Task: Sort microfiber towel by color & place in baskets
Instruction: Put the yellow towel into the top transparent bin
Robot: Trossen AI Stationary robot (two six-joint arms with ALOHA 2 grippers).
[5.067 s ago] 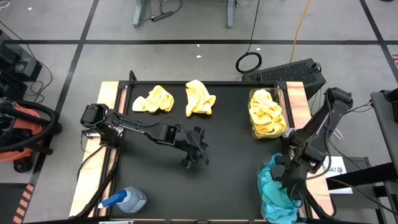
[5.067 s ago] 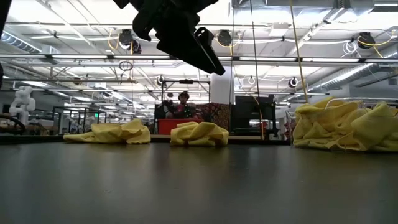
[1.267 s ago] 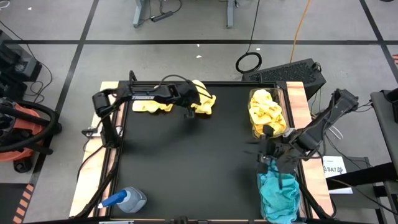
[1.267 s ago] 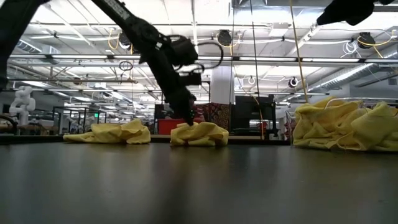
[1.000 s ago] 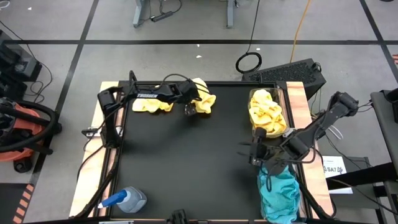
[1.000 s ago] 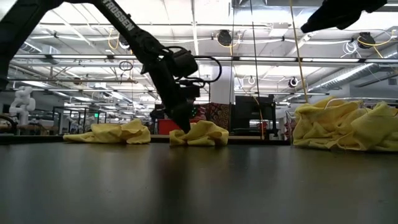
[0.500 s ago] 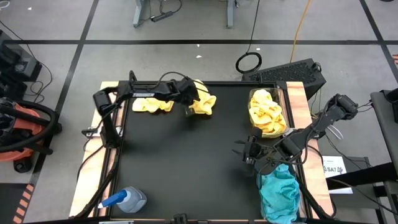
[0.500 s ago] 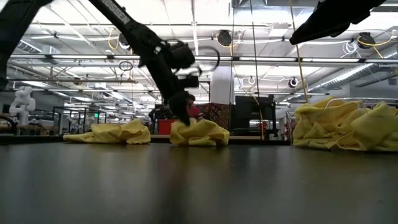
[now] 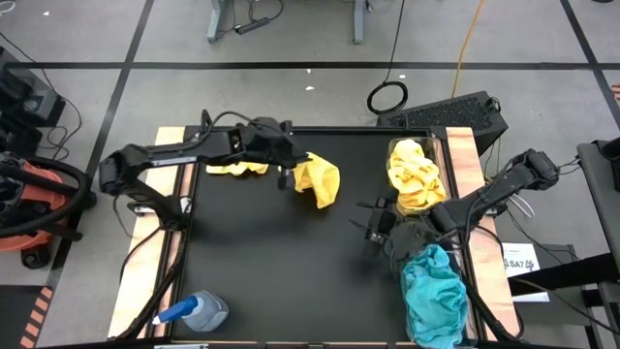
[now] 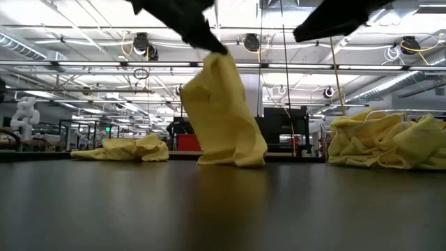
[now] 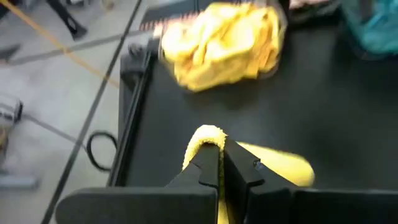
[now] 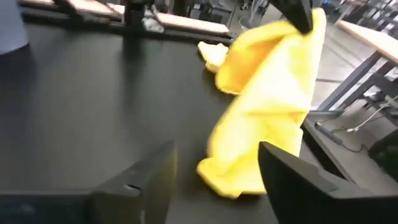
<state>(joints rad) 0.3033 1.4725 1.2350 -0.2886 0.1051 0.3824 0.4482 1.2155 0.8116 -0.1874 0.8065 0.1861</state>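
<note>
Lifting yellow towel (image 9: 320,181), left end effector (image 9: 288,163) pinched on its top corner
Yellow-towel basket (image 9: 418,179) lies to the towel's right across the counter (image 9: 252,262); right end effector (image 9: 373,221) spread wide, empty, nearer it.

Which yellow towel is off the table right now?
The one pinched by the left gripper: this towel hangs mid-table, hem brushing the top. The other loose towel lies crumpled at the far edge.

Left of the yellow-filled basket (image 9: 438,173) lies bare black table (image 9: 252,262), open across its middle and near side. The hanging yellow towel (image 9: 318,181), pinched in the left gripper (image 9: 287,160), dangles with its lower end touching the tabletop. The right gripper (image 9: 372,226) (fingers spread) sits just short of both baskets. A spray bottle (image 9: 197,312) stands in the near left corner, another yellow towel (image 9: 235,167) at the far left.
</note>
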